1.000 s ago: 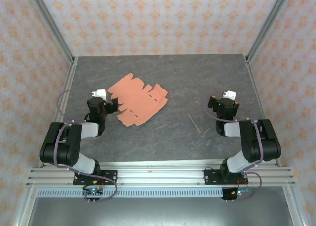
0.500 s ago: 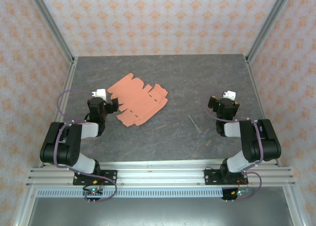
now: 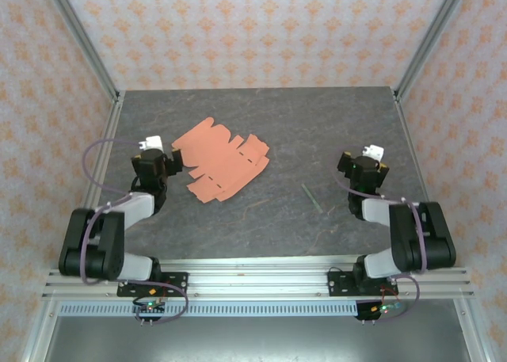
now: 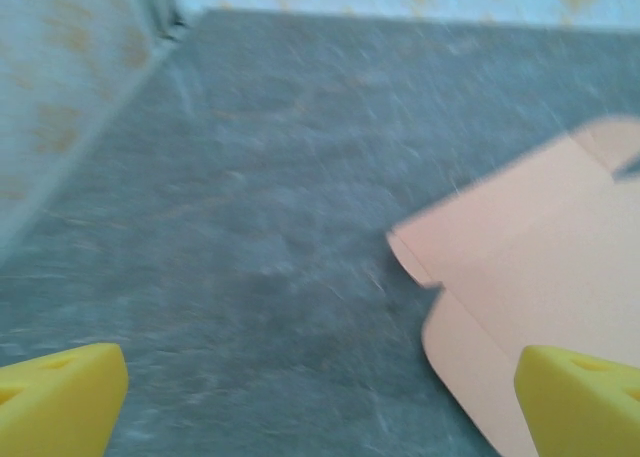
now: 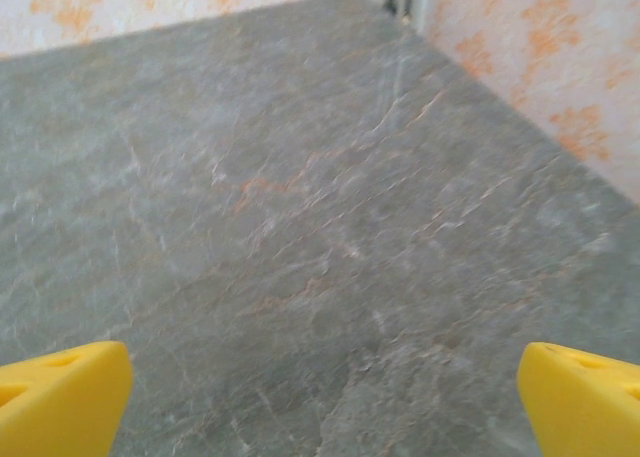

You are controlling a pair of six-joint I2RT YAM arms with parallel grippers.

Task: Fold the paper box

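paper box [image 3: 220, 162]: flat, unfolded, on counter [image 3: 317, 124] | left gripper [image 3: 156, 162]: wide, empty, has shifted slightly beside box's left edge | right gripper [image 3: 364, 170]: wide, empty, well right of box | approach only, folding not begun

Left fingers [image 4: 62, 395] shifted slightly left; right fingers [image 5: 60, 392] edged right.

open table [image 3: 317, 124] round the flat paper box [image 3: 222, 162], thin stick [image 3: 311, 197] right of centre
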